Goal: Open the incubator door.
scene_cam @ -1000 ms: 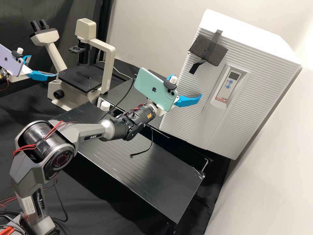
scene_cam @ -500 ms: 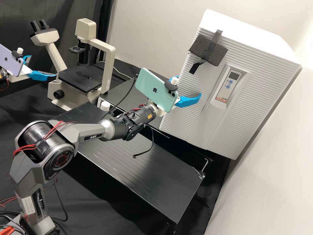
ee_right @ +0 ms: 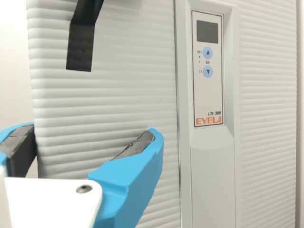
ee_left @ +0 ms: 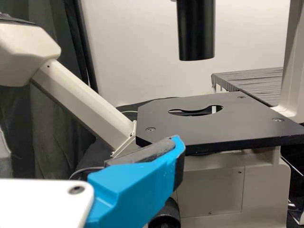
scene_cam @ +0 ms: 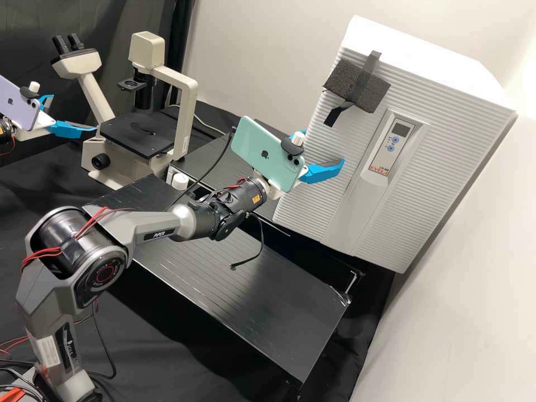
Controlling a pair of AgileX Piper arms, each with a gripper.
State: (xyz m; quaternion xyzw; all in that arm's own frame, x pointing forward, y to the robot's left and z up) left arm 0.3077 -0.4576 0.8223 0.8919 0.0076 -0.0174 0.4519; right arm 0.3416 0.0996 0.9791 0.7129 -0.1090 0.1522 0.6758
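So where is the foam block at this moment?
In the high view, the foam block is taped to the front of the incubator, near its upper left corner, up and left of the control panel.

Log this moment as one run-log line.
white ribbed incubator door: shut | right blue-fingered end effector: open, empty, by door | left blue-fingered end effector: open, facing cream metal microscope
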